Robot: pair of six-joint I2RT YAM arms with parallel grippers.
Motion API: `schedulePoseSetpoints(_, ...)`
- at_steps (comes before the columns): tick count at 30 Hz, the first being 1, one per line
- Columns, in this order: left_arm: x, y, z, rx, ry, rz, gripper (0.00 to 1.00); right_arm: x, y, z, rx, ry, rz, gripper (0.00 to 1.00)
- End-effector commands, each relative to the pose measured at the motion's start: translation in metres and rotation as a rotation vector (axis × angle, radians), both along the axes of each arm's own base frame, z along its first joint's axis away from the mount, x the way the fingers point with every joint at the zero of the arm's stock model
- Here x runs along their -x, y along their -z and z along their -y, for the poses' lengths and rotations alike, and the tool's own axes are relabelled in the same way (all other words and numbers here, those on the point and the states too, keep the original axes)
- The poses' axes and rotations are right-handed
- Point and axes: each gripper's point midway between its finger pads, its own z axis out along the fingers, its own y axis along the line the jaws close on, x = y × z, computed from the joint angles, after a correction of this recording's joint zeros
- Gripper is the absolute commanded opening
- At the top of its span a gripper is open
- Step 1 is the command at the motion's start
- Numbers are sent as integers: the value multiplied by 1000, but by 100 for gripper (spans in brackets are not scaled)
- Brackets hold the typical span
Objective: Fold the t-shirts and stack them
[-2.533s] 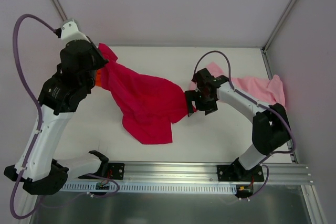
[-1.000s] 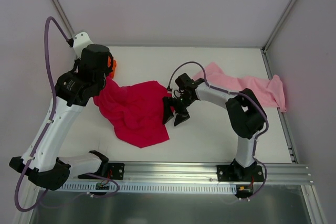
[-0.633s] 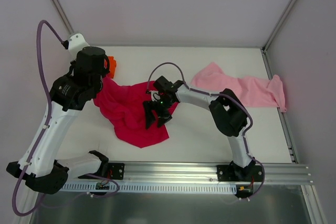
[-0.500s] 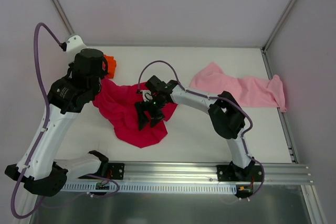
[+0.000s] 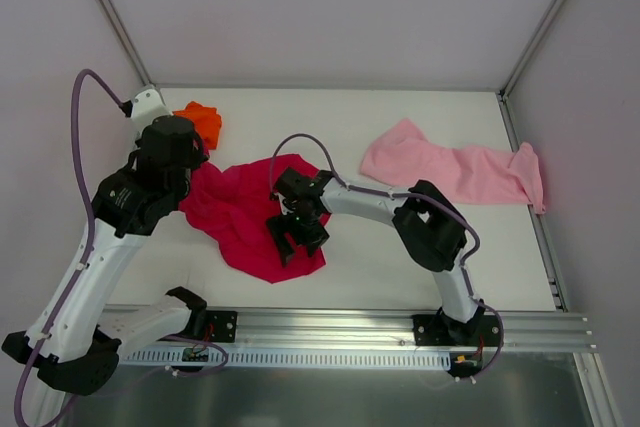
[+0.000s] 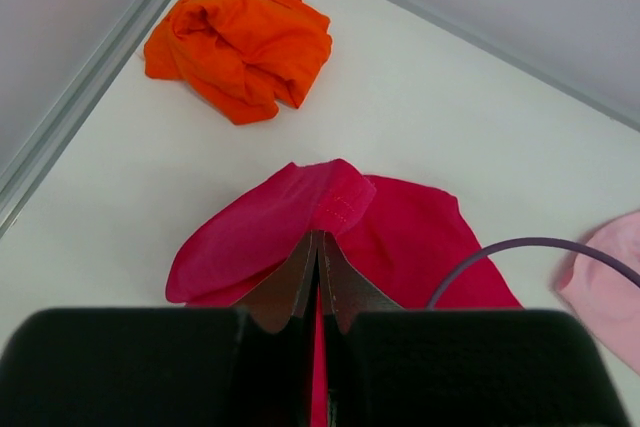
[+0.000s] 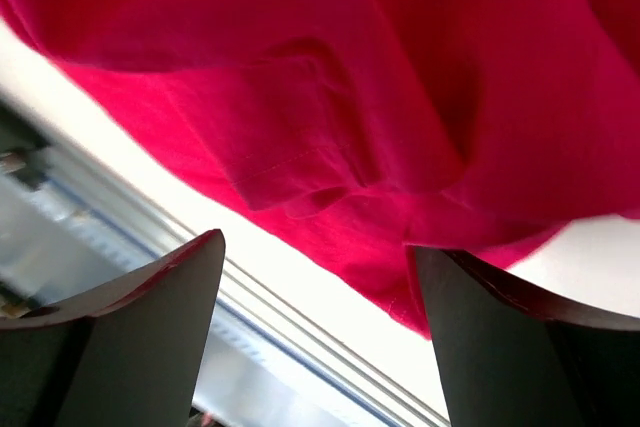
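The crimson red t-shirt [image 5: 245, 215] lies rumpled at the table's centre left. My left gripper [image 6: 320, 242] is shut on its edge [image 6: 335, 197] and lifts that edge; in the top view the arm hides the grip. My right gripper [image 5: 297, 237] is open and hovers over the shirt's near right part, with red cloth [image 7: 380, 127] filling the right wrist view between the fingers [image 7: 150, 337]. The bright orange t-shirt [image 5: 200, 121] is bunched at the far left corner [image 6: 240, 42]. The pale pink t-shirt [image 5: 455, 171] lies spread at the right.
A metal rail [image 5: 380, 332] runs along the table's near edge, also seen past the red cloth in the right wrist view [image 7: 260, 347]. Grey walls close in the left, back and right. A purple cable [image 6: 500, 257] arcs over the red shirt.
My right gripper has swept left from the pink shirt's side onto the red shirt. My left gripper has lowered the red shirt's edge, bringing more of the orange shirt into view.
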Motion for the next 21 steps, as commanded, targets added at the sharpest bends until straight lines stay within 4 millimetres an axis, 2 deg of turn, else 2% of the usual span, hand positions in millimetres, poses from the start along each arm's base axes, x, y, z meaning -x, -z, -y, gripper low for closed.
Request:
schedulePoseSetpoints(1,4,-4,5,36,32,47,0,-21,-20,23,136,-18,235,81)
schedulePoseSetpoints(6,4,-4,4,27,37,49,0,-34,-57,32,123,-18,356,82)
schedulePoseSetpoints(7,4,-5,4,24,41,52,0,-47,-74,33,124,-3,429,82)
schedulePoseSetpoints(9,4,-6,4,20,45,54,0,-55,-90,41,142,9,492,82)
schedulePoseSetpoints(10,4,-6,4,20,47,54,0,-64,-107,47,142,29,562,82)
schedulePoseSetpoints(13,5,0,4,25,42,44,0,-70,-130,59,136,59,645,82)
schedulePoseSetpoints(15,6,6,5,27,43,31,0,-61,-134,58,102,47,608,82)
schedulePoseSetpoints(16,6,7,4,32,39,29,0,-48,-136,50,42,24,550,82)
schedulePoseSetpoints(19,7,10,2,24,25,22,0,-28,-145,36,-86,30,484,81)
schedulePoseSetpoints(21,6,9,1,22,20,26,0,-23,-135,39,-78,45,463,81)
